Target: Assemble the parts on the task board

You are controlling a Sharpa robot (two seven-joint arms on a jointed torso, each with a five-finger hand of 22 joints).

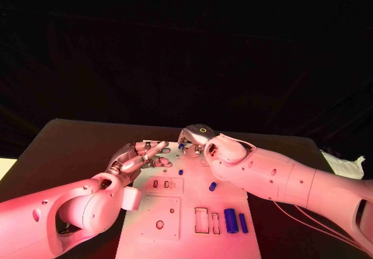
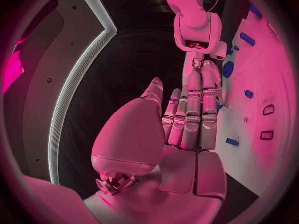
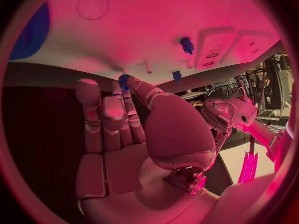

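Several blue parts (image 1: 230, 220) dot the white task board (image 1: 186, 216).

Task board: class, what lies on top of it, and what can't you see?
On the task board lie blue parts: two long ones near its right edge and a smaller one mid-board. Its far end is covered by the left hand and right hand.

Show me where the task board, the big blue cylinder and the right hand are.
task board (image 1: 182, 213), head view, bare white face.
big blue cylinder (image 1: 230, 220), head view, middle of its side.
right hand (image 1: 196, 138), head view, back of the hand.
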